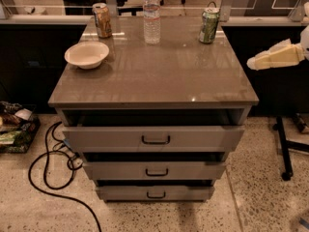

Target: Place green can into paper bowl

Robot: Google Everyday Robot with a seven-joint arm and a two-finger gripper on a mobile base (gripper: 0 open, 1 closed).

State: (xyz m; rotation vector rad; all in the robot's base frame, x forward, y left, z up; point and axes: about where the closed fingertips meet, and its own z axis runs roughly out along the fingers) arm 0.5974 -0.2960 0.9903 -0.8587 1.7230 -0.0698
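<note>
The green can [209,25] stands upright at the far right of the brown table top. The paper bowl [86,54] sits at the left side of the top, empty. My gripper [256,63] comes in from the right edge of the view, cream-coloured, off the right side of the table and below and to the right of the green can, apart from it. It holds nothing.
A gold-brown can [102,20] stands at the far left and a water bottle [151,16] at the far middle. The table [159,76] has three drawers partly pulled out. A black cable [48,163] lies on the floor at left; a stand leg [285,149] is at right.
</note>
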